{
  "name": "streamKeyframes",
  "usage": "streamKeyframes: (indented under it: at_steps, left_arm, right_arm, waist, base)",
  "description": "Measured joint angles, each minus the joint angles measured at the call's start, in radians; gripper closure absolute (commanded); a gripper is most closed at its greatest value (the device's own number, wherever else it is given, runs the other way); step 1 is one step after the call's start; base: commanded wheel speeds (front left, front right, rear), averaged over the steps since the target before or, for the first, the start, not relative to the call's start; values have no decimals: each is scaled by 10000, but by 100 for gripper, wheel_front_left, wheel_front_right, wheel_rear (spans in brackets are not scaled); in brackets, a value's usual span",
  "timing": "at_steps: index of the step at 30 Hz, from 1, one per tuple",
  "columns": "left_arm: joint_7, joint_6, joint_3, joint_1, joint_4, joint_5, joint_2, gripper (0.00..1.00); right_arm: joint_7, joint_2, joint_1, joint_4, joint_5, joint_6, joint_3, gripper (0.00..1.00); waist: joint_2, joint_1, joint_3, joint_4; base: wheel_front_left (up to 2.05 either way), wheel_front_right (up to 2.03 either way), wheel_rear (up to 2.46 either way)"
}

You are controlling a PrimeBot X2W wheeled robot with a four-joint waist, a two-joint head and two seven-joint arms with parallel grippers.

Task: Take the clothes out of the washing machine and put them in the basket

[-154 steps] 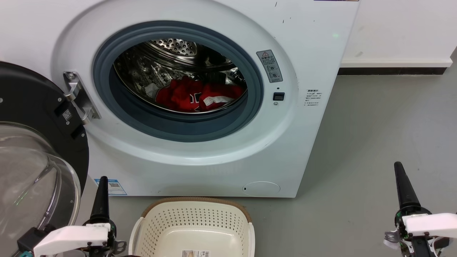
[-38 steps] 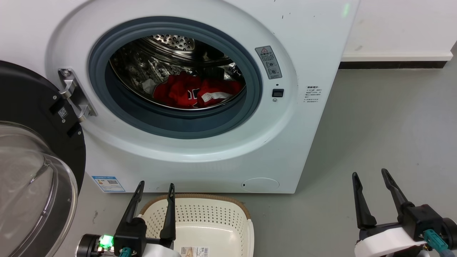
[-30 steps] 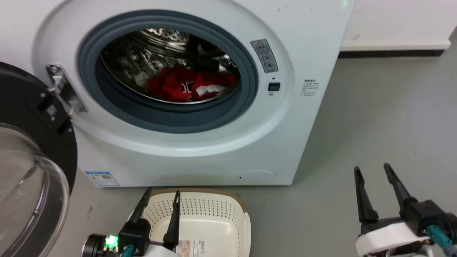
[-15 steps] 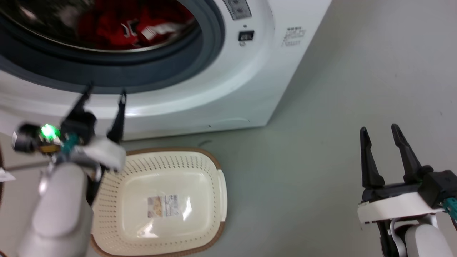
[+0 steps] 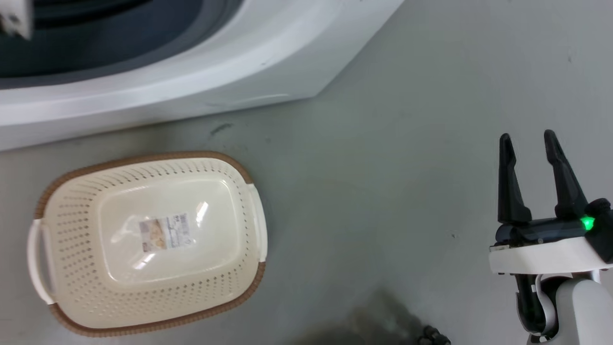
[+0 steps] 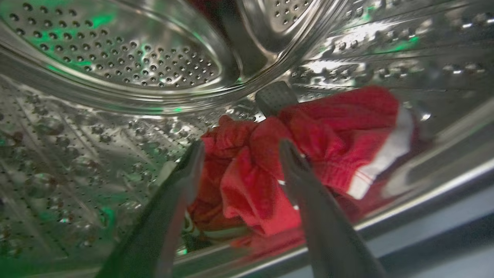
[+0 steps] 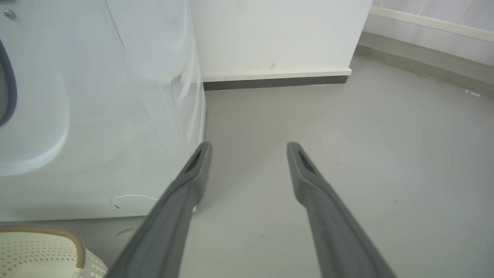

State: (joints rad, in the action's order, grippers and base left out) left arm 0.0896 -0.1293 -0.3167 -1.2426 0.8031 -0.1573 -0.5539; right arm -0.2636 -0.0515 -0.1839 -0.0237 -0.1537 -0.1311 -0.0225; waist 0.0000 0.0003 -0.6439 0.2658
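Left gripper (image 6: 241, 150), spread, faces red clothes (image 6: 332, 135) heaped in the washing machine's drum (image 6: 115, 58); basket (image 5: 143, 159) empty; right gripper (image 5: 527, 135) spread; a shallow pinch may catch one fold and slip.

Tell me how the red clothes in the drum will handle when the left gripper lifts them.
The clothes lie crumpled in soft folds, so they will probably droop and trail from the left gripper. They look thin, likely light. A hanging end may snag on the drum lip.
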Motion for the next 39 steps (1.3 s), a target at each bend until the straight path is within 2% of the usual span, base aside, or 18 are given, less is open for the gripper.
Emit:
streamKeyframes:
  at_steps: [7, 10, 12, 14, 22, 23, 24, 25, 31, 34, 39]
  left_arm:
    - [2374, -2, -1400, -2027, 911, -1327, -523, 0]
    - [3210, 0, -1628, -2593, 1110, -2046, -746, 0]
    - [3724, 0, -1634, -2699, 1227, -2663, -809, 0]
    - [4119, -12, -1705, -2886, 1223, -3043, -909, 0]
    - [4884, -19, -2360, -3305, 1045, -3588, -1354, 0]
    - [4899, -19, -2441, -3317, 1030, -3636, -1375, 20]
    - [4934, -21, -2520, -3322, 1005, -3705, -1388, 86]
    - [4941, -23, -2585, -3328, 976, -3781, -1402, 100]
    - [4238, -23, -2652, -3367, 991, -4102, -1544, 100]
    - [3802, -19, -2826, -3336, 1076, -4113, -1459, 100]
    - [2499, -15, -2915, -3108, 1243, -4286, -1172, 100]
  right_arm:
    - [2, 0, -123, -151, -31, 0, 272, 0]
    - [2, 4, -186, -299, 44, 0, 552, 0]
    - [2, 10, -183, -265, -339, -2, 683, 0]
    - [2, 4, -179, -150, -763, 0, 708, 0]
    - [2, 6, -216, -217, -727, 0, 867, 0]
    - [2, 6, -221, -217, -727, 0, 872, 0]
    - [2, 6, -229, -224, -727, 0, 880, 0]
    - [2, 6, -233, -232, -727, 0, 886, 0]
    - [2, 6, -319, -222, -717, 0, 926, 0]
    - [2, 6, -406, -203, -619, 0, 848, 0]
    - [2, 6, -432, -132, -384, 0, 694, 0]
  waist:
    - [0, 0, -1051, 398]
    - [0, -1, -1375, 559]
    - [0, 0, -1526, 684]
    - [0, -1, -1655, 789]
    - [0, -2, -2044, 1014]
    - [0, -3, -2067, 1027]
    - [0, -2, -2084, 1035]
    - [0, -3, -2097, 1037]
    - [0, -3, -2026, 960]
    - [0, -2, -1905, 852]
    - [0, -2, -1496, 641]
  base:
    - [0, 0, 0]
    - [0, 0, 0]
    - [0, 0, 0]
    - [0, 0, 0]
    - [0, 0, 0]
    - [0, 0, 0]
    - [0, 0, 0]
    - [0, 0, 0]
    - [0, 0, 0]
    - [0, 0, 0]
    - [0, 0, 0]
